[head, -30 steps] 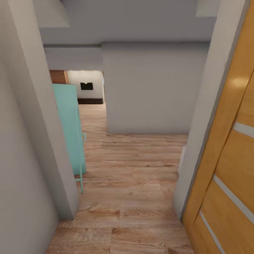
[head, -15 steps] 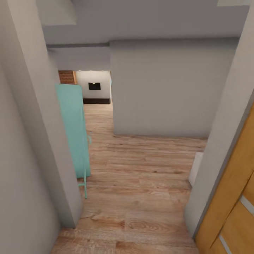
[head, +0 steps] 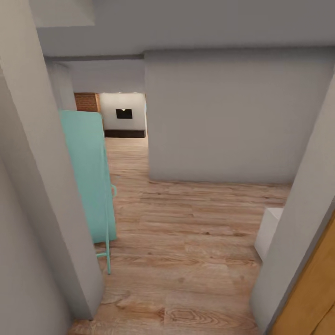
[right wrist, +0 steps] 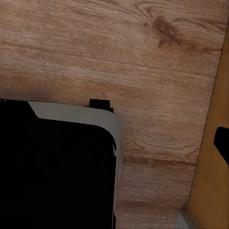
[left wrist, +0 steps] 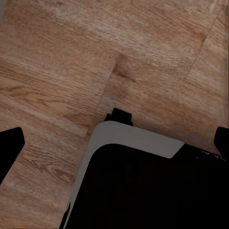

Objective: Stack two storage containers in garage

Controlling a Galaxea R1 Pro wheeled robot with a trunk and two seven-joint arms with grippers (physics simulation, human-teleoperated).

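Storage containers were not yet reached; the robot stood in a doorway on the wood-plank floor (head: 186, 242), the living room (head: 122, 116) far ahead past a teal panel (head: 88, 177). Next: drive there. Both jaws' spread was indiscernible.

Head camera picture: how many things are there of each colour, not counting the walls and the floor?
Turquoise: 1, the tall panel beside the near wall.
Orange-brown wood: 1, the door at the picture's right edge.
White: 1, the low block by the right wall.
Black: 1, the TV.
Total: 4.
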